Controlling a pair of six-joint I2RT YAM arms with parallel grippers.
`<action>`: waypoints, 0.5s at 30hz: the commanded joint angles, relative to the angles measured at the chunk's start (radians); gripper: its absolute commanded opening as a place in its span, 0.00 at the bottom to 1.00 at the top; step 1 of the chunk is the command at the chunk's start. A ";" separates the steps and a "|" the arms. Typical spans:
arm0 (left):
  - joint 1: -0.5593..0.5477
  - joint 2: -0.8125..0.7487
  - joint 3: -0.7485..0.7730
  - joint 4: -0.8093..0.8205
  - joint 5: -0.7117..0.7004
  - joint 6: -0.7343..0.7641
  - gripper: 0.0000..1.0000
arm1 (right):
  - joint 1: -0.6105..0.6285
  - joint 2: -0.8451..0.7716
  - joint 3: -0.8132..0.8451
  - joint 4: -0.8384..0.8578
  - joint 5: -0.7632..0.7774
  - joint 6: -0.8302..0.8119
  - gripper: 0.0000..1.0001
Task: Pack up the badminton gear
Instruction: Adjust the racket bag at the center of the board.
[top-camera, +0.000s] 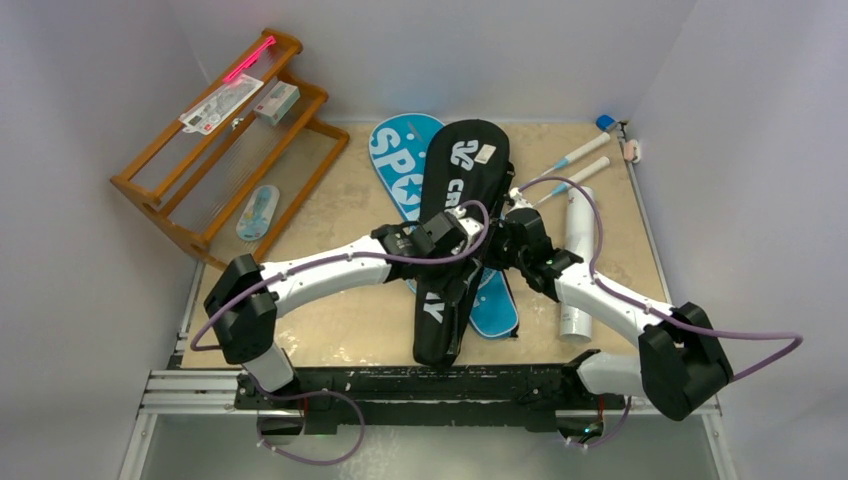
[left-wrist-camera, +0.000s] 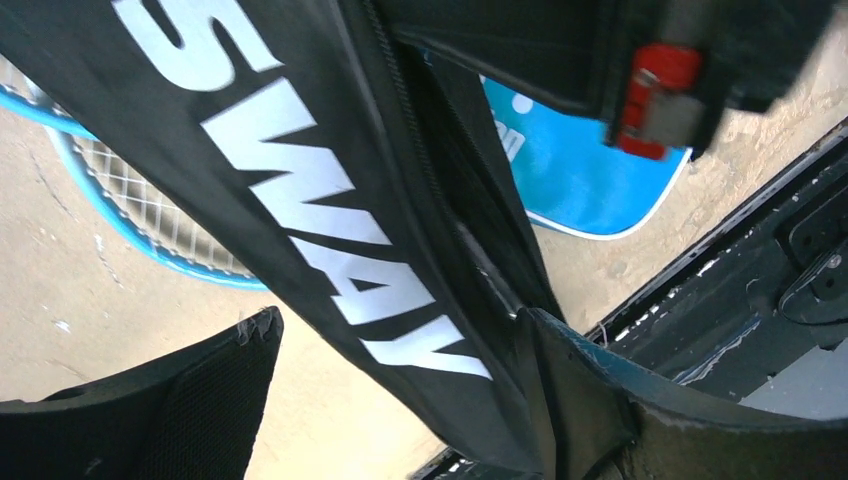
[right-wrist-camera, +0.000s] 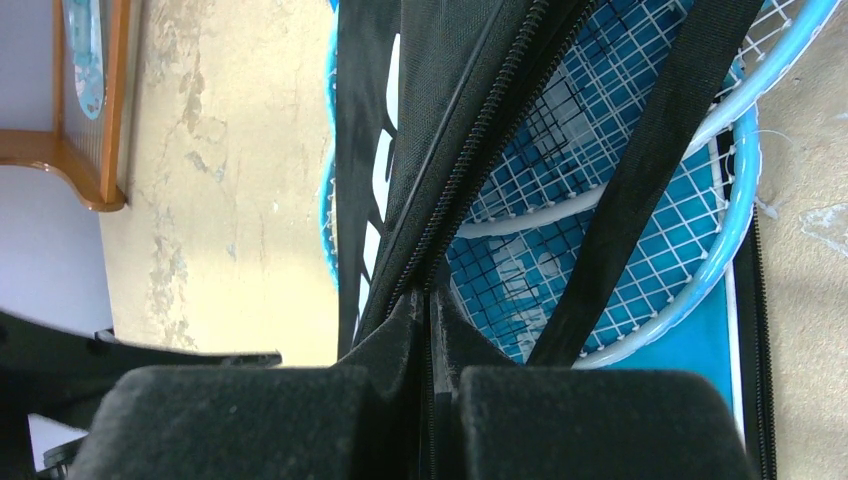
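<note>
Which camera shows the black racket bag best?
The top camera: the black bag shows end to end. The left wrist camera shows only white letters and zipper. The right wrist camera shows the zipper edge, pinched by the right gripper.

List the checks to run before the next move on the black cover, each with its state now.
1. Right tool gripping the black "CROSSWAY" fabric racket cover at its zipper edge: ok, shut on it.
2. Left tool open: ok, fingers standing either side of the cover.
3. Cover zipped: not ok, the zipper edges stand apart.
4. Zipper slider located: cannot tell.
5. Long white cylindrical tube packed: not ok, loose on the beige table, right of the cover.
</note>
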 joint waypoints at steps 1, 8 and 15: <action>-0.082 -0.007 0.030 -0.021 -0.125 -0.152 0.84 | 0.003 -0.021 0.044 0.053 0.013 -0.001 0.00; -0.127 -0.063 0.000 -0.039 -0.229 -0.262 0.86 | 0.003 -0.027 0.040 0.053 0.012 -0.001 0.00; -0.183 -0.039 -0.043 -0.027 -0.228 -0.323 0.88 | 0.003 -0.029 0.033 0.062 0.008 0.004 0.00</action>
